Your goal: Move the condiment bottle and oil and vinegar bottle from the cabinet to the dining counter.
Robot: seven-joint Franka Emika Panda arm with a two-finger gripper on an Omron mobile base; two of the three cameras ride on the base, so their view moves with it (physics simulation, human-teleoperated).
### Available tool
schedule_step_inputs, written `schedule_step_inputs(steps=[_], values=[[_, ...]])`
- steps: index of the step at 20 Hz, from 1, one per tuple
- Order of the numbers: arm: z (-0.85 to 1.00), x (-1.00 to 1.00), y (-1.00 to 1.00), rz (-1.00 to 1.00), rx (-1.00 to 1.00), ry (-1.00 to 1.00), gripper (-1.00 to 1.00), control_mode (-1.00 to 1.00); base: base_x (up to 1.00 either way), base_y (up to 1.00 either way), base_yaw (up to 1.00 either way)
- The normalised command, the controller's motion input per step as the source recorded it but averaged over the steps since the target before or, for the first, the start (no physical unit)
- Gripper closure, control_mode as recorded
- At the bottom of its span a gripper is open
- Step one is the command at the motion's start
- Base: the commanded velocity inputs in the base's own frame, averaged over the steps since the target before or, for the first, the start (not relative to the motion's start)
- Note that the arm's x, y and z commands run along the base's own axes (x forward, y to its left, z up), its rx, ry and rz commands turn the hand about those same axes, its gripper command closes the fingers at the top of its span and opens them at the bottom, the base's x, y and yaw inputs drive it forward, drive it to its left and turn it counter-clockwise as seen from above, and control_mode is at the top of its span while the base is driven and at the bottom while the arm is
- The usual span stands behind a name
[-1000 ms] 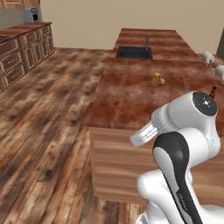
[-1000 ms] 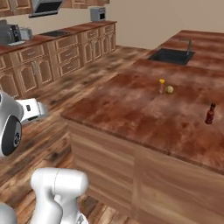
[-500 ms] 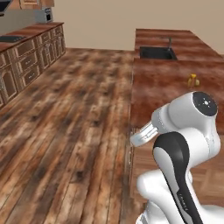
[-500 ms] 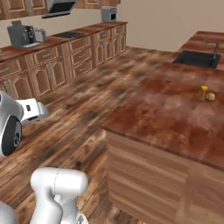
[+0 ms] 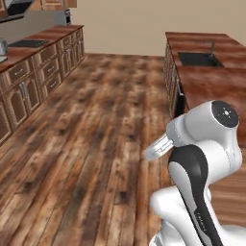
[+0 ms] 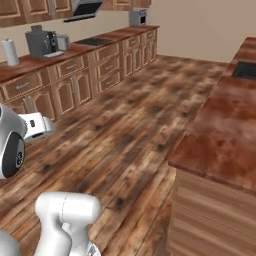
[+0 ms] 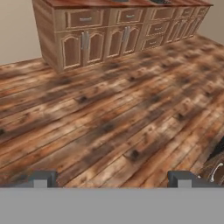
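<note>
Gripper (image 7: 109, 179) status: the two dark fingertips stand spread wide at the bottom of the hand view, with bare plank floor between them and nothing held. The hand camera looks down and forward over the wooden floor (image 7: 113, 113) toward a run of base cabinets (image 7: 118, 33) with arched panel doors and drawers at the far edge of that view.

Dining counter (image 5: 211, 72): it lies to the right in the left base view, with a glossy reddish-brown top; a black sink (image 5: 199, 58) with a thin faucet is set in its far part. In the right base view the same counter occupies the right side, its near corner and pale wood side panel close to the camera. No bottle can be made out on the visible part of its top.

Arm (image 5: 202, 158): white links with a dark joint rise in the lower right of the left base view, near the counter's side.

Kitchen wall run: a long counter with drawer cabinets (image 6: 85, 75) extends along the left. On it stand a dark coffee machine (image 6: 42, 42), a white paper-towel roll (image 6: 10, 51) and a black stovetop (image 6: 95, 41); a range hood (image 6: 85, 7) hangs above the stovetop.
</note>
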Motion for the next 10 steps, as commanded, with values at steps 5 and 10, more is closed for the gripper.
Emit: schedule_step_inputs(steps=[5, 10], values=[[0.0, 0.0, 0.0, 0.0, 0.0, 0.0, -1.0, 1.0, 0.63, 1.0, 0.0], [0.0, 0.0, 0.0, 0.0, 0.0, 0.0, -1.0, 1.0, 0.85, 1.0, 0.0]])
